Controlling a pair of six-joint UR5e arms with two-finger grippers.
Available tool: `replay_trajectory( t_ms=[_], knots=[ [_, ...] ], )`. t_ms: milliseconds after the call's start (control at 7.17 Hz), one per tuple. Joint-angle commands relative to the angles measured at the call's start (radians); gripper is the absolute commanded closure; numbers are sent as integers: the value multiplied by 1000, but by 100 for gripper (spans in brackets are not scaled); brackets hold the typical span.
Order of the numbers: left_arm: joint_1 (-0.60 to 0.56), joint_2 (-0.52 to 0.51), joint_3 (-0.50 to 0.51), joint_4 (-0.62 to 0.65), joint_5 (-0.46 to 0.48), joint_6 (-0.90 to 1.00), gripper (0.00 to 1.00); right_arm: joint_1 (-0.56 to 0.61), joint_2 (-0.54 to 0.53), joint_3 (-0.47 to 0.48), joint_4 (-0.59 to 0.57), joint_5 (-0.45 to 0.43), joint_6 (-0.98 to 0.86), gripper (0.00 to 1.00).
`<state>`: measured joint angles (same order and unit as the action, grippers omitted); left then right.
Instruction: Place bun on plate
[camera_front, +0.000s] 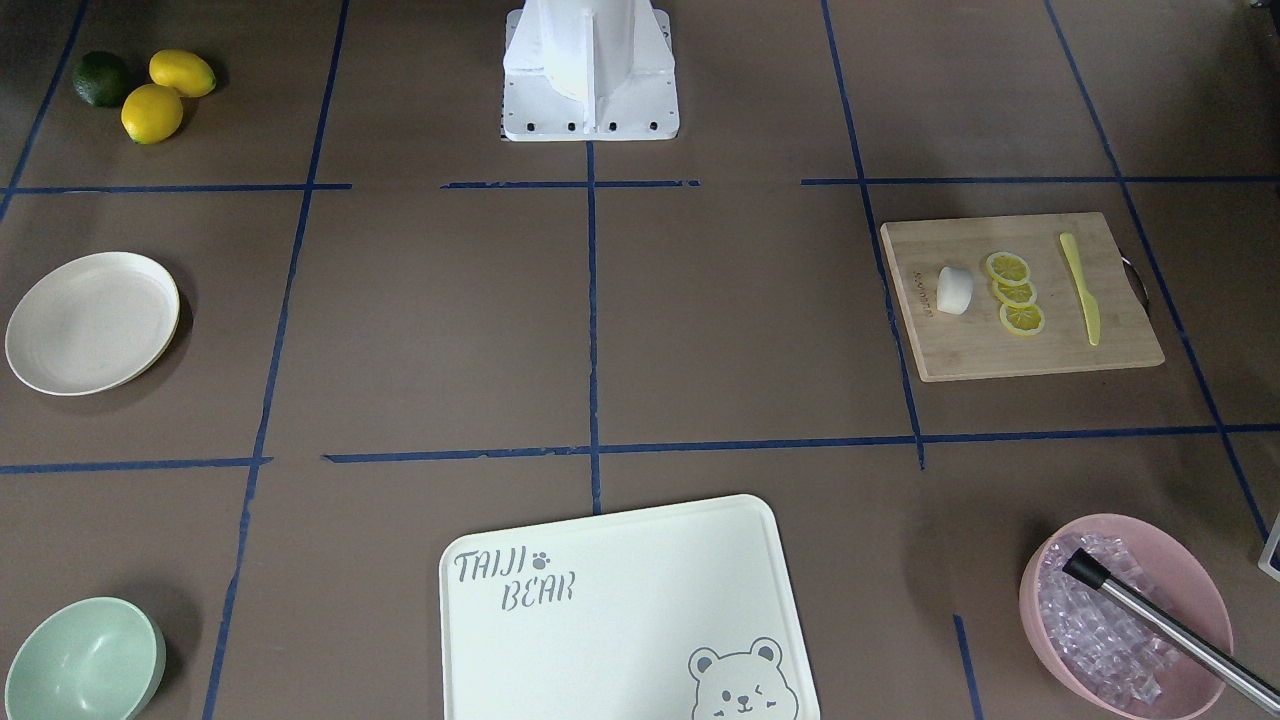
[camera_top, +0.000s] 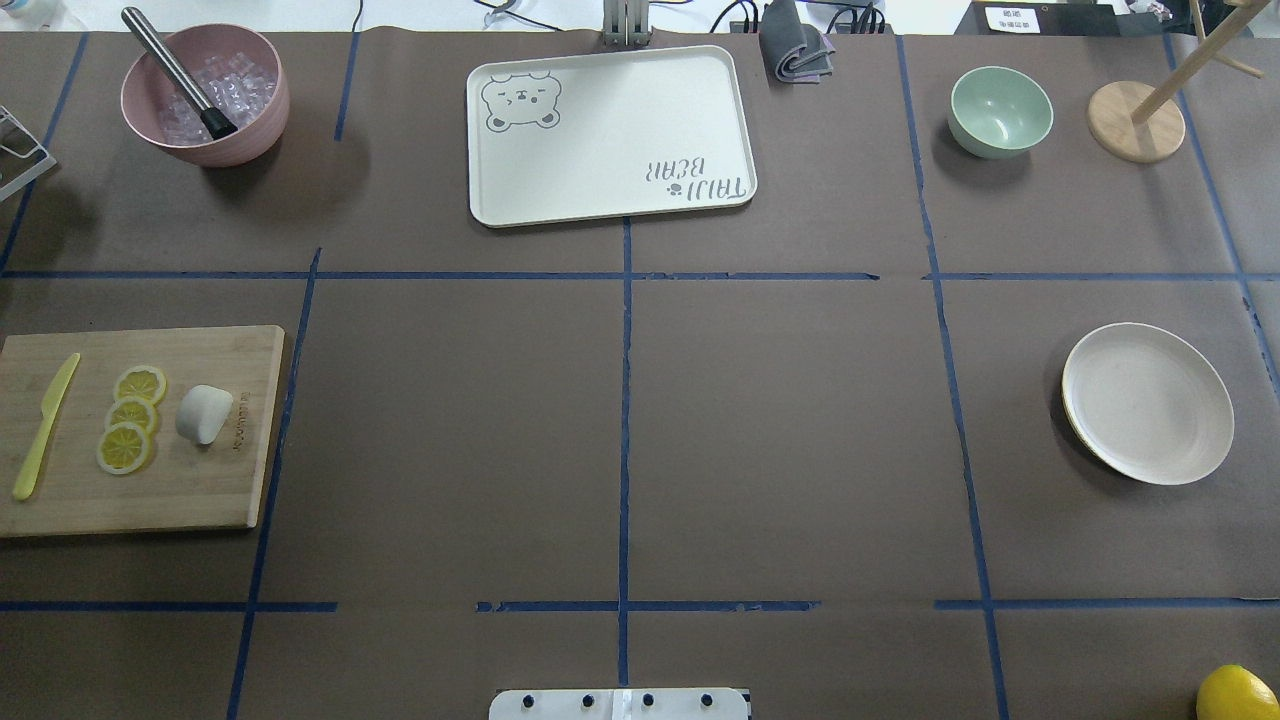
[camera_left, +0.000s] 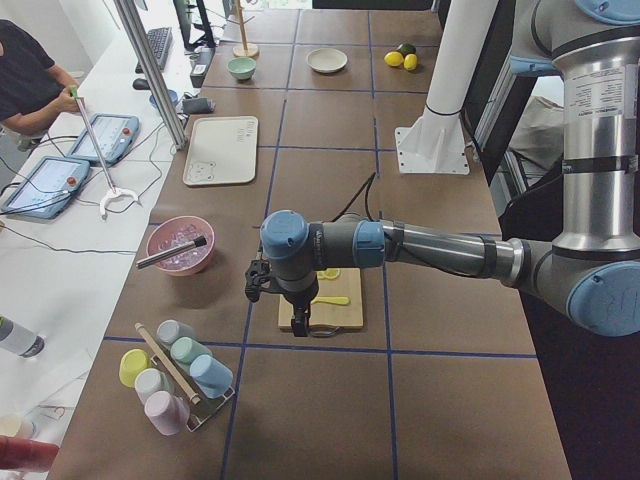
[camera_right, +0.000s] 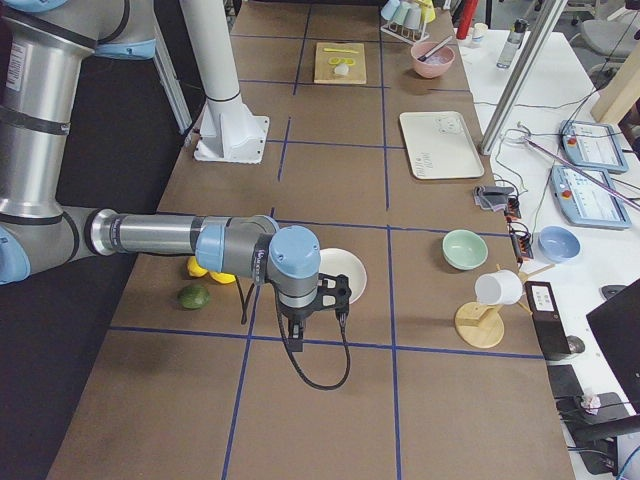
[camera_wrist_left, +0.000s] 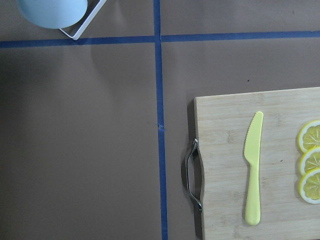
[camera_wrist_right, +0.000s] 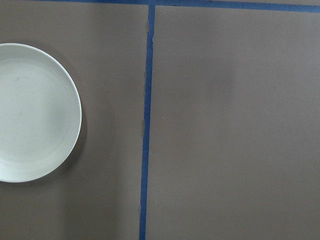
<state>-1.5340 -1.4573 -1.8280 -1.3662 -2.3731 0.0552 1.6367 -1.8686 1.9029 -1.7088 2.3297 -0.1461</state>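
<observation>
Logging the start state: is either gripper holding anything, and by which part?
Nothing seems held: the bun lies free on the cutting board, and nothing shows in the left gripper or right gripper.

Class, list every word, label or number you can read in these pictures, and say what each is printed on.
"TAIJI BEAR": grey letters with a paw mark, on the rectangular cream tray.
Small dark print near one short edge of the wooden cutting board: too small to read.
Print on the white label card at the table's far edge, overhead view: too blurred to read.
Nothing else is legible.
</observation>
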Motion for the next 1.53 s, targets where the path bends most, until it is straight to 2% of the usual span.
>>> replay_trajectory(
  t_ms=[0,558,837,1256,1395],
  knots=[
    [5,3,-13,1,-2,0,0,-18,0,-1,0,20,26,0],
    [9,11,-16,-1,2,2,0,-29,0,-7,0,54,23,0],
    [9,12,6,-2,0,2,0,-29,-12,1,35,79,17,0],
    [11,14,4,-11,0,6,0,-32,-23,-11,35,146,34,0],
    [11,14,3,-14,-5,12,0,-87,-15,-18,41,136,95,0]
  ],
)
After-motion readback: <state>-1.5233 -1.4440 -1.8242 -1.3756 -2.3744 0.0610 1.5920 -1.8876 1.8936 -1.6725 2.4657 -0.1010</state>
